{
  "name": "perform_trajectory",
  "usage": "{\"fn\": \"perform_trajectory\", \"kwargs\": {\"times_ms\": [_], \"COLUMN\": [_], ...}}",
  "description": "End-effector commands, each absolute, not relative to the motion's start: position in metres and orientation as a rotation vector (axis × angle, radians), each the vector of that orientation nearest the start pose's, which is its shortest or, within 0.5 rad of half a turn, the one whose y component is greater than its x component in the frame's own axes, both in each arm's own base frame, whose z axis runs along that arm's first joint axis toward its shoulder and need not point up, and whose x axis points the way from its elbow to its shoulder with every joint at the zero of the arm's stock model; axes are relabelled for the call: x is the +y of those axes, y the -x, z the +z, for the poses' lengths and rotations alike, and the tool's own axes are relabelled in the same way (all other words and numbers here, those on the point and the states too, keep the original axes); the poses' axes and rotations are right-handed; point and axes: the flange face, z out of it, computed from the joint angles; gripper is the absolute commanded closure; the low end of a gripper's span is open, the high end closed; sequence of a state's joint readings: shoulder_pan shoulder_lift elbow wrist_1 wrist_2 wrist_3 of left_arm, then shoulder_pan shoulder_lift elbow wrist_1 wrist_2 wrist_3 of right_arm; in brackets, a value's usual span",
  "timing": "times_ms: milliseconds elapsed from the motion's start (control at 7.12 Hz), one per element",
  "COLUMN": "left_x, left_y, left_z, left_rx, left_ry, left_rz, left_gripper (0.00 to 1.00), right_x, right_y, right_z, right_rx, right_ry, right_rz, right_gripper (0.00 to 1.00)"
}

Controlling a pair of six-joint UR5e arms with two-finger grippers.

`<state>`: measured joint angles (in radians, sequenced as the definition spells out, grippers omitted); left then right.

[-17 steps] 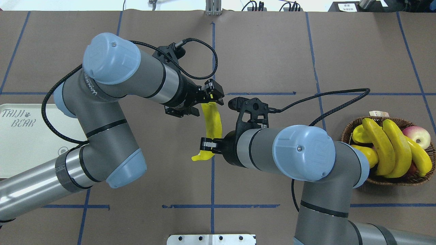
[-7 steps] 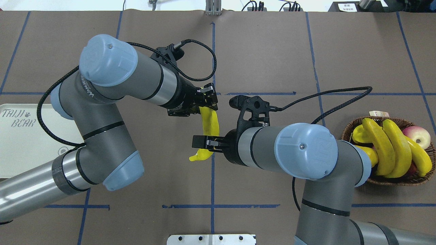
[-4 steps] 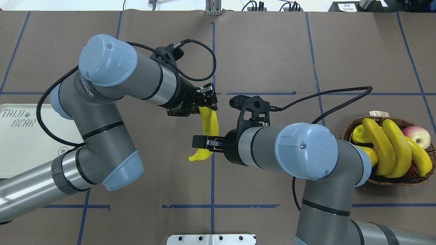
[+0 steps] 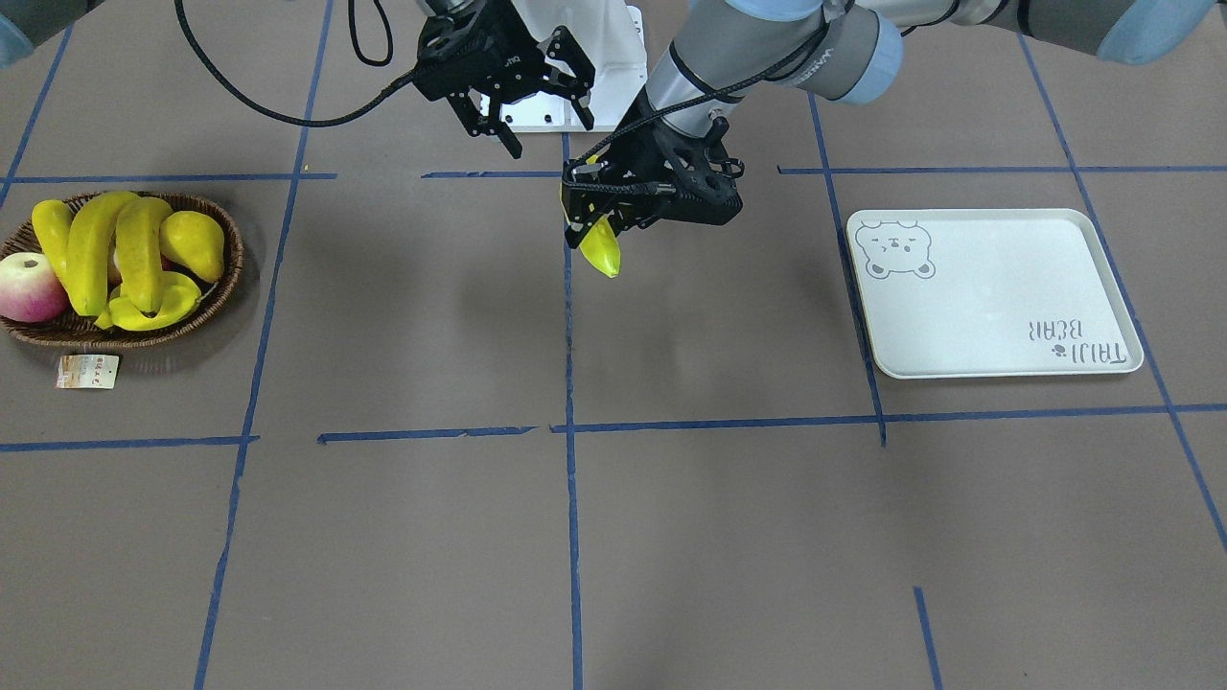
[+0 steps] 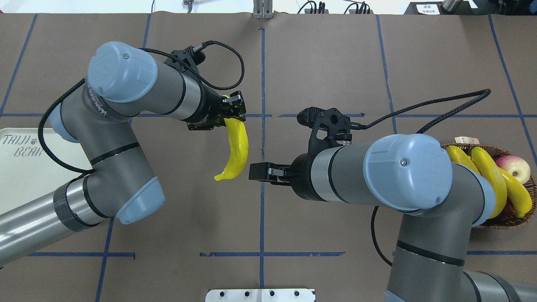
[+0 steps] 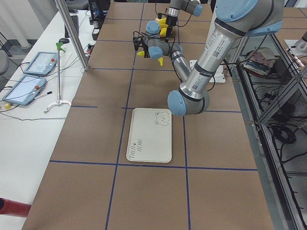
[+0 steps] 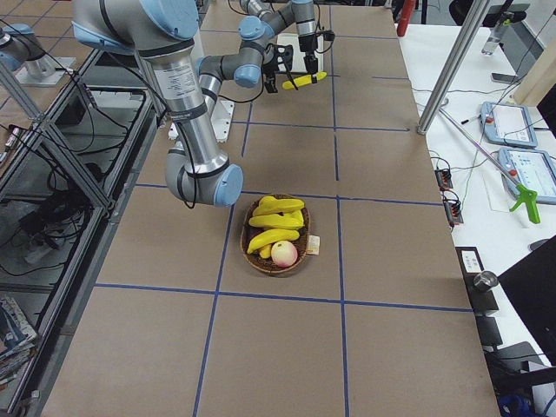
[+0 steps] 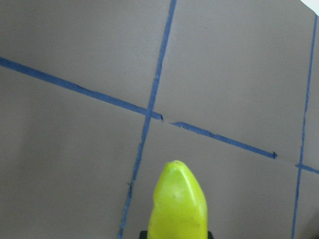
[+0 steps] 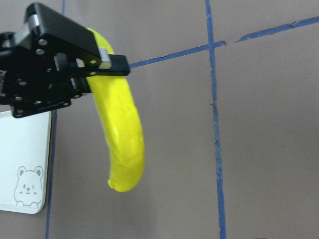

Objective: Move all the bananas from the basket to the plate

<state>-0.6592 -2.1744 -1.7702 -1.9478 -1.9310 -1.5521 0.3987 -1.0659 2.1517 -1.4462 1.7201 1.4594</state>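
The brown worktop, gridded with blue tape, carries the pale plate on the left arm's side. The wicker basket sits well apart from it, on the right arm's side. Four bananas lie in the basket, with an apple and other yellow fruit beside them. A fifth banana is held in the air over the middle of the worktop, between basket and plate. One of its ends is clamped in the left tool and the rest juts free. The right tool is near the banana's free tip but clear of it, fingers spread apart and holding nothing.
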Motion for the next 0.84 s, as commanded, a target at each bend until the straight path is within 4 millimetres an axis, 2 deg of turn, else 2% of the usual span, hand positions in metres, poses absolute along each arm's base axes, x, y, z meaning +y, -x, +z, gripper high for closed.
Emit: {"fn": "perform_trajectory", "kwargs": {"times_ms": [0,140,281,421,562,702], "left_x": [-0.485,-0.491,-0.485,-0.481,-0.484,-0.482], "left_y": [-0.414,-0.385,-0.35,-0.324,-0.297,-0.262], "left_z": [0.231,0.241,0.247,0.254,0.269,0.309], "left_rx": [1.063,0.975,0.884,0.793,0.74,0.695], "left_ry": [-0.121,-0.062,-0.022,0.006,0.022,0.043], "left_rz": [-0.308,-0.321,-0.344,-0.356,-0.387,-0.445], "left_gripper": [1.0,1.0,1.0,1.0,1.0,1.0], "right_x": [-0.331,-0.343,-0.349,-0.356,-0.363,-0.38], "right_y": [0.409,0.4,0.396,0.384,0.365,0.333], "right_z": [0.15,0.156,0.166,0.183,0.204,0.226], "right_rx": [-1.124,-1.077,-1.018,-0.962,-0.925,-0.916], "right_ry": [-0.125,-0.121,-0.136,-0.158,-0.165,-0.133], "right_rz": [0.17,0.126,0.083,0.048,0.012,-0.007], "right_gripper": [0.0,0.0,0.0,0.0,0.0,0.0]}}
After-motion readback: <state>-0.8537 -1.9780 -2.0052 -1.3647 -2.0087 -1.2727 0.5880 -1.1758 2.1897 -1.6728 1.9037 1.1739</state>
